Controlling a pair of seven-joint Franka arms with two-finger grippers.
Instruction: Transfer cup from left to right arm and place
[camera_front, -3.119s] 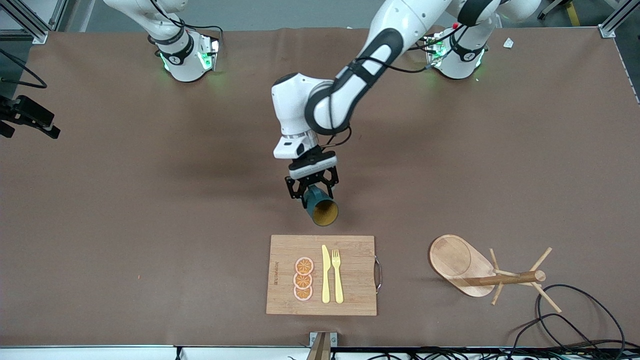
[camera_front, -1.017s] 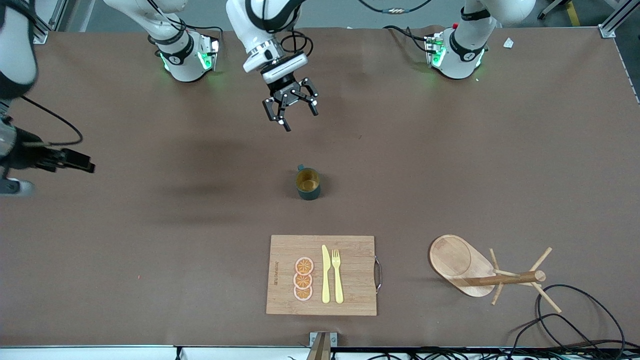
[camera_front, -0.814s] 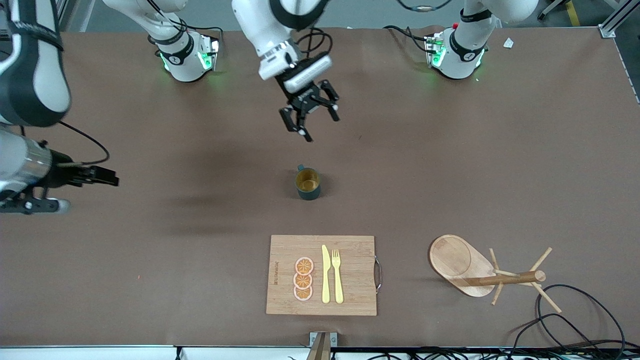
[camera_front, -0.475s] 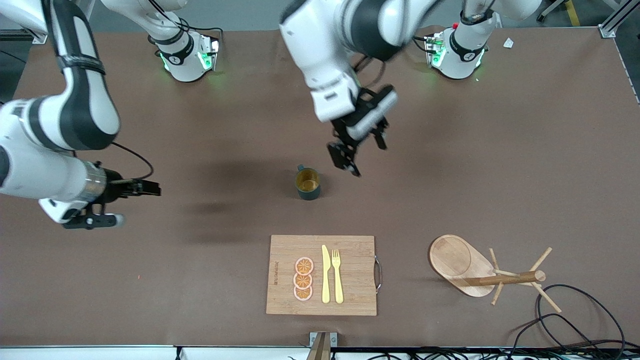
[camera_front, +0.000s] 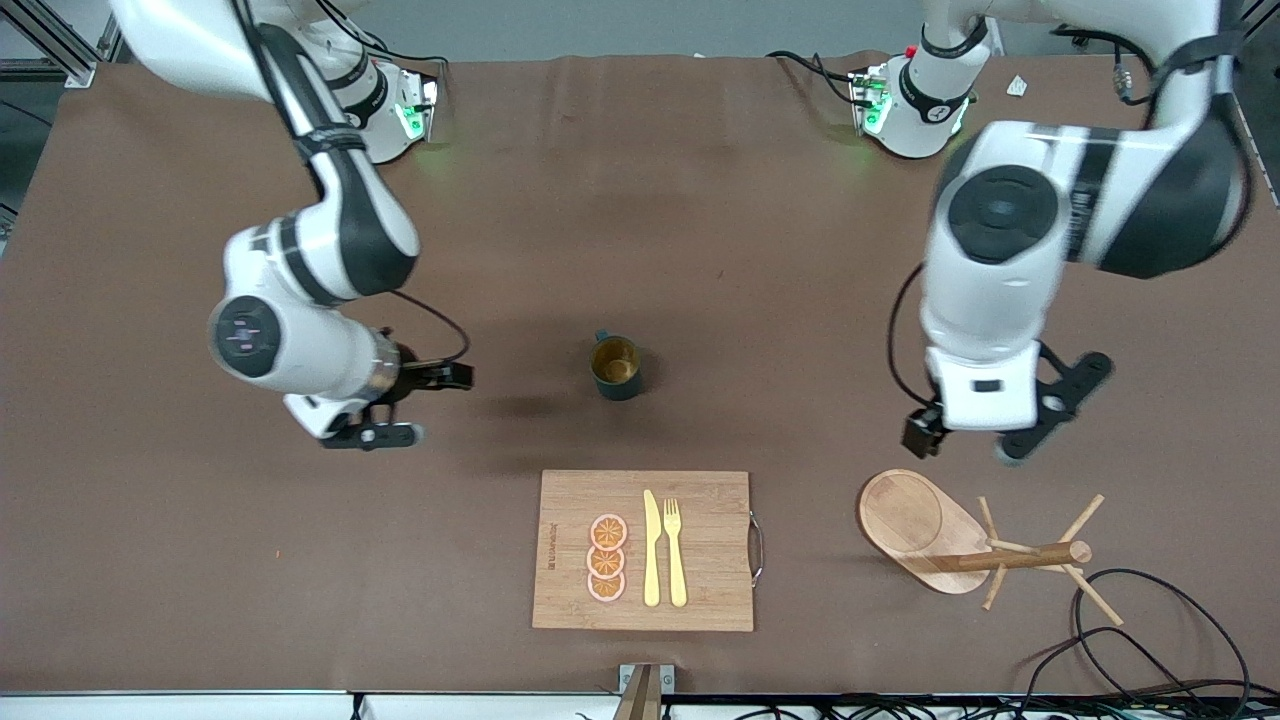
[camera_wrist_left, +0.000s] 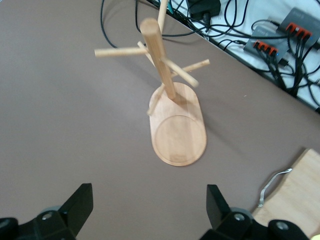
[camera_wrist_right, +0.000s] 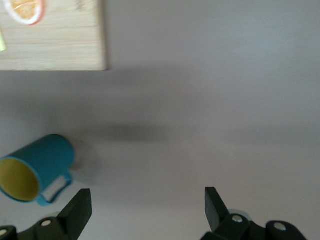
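The dark teal cup (camera_front: 615, 367) with a mustard inside stands upright on the brown table, free of both grippers. It also shows in the right wrist view (camera_wrist_right: 37, 167), beside my gripper and outside its jaws. My right gripper (camera_front: 418, 405) is open and empty, well above the table beside the cup toward the right arm's end; in its own view (camera_wrist_right: 147, 210) only bare table lies between the jaws. My left gripper (camera_front: 965, 443) is open and empty, over the table by the wooden mug tree (camera_front: 960, 540); its own view (camera_wrist_left: 150, 205) shows bare table between the jaws.
A wooden cutting board (camera_front: 700, 590) with a yellow knife, a fork and orange slices lies nearer to the front camera than the cup. The mug tree (camera_wrist_left: 170, 90) stands toward the left arm's end. Black cables (camera_front: 1150, 640) lie at the table's near edge.
The left gripper, which held the cup 3.1 s ago, has left it on the table and swung toward the mug tree. The right gripper has come in beside the cup.
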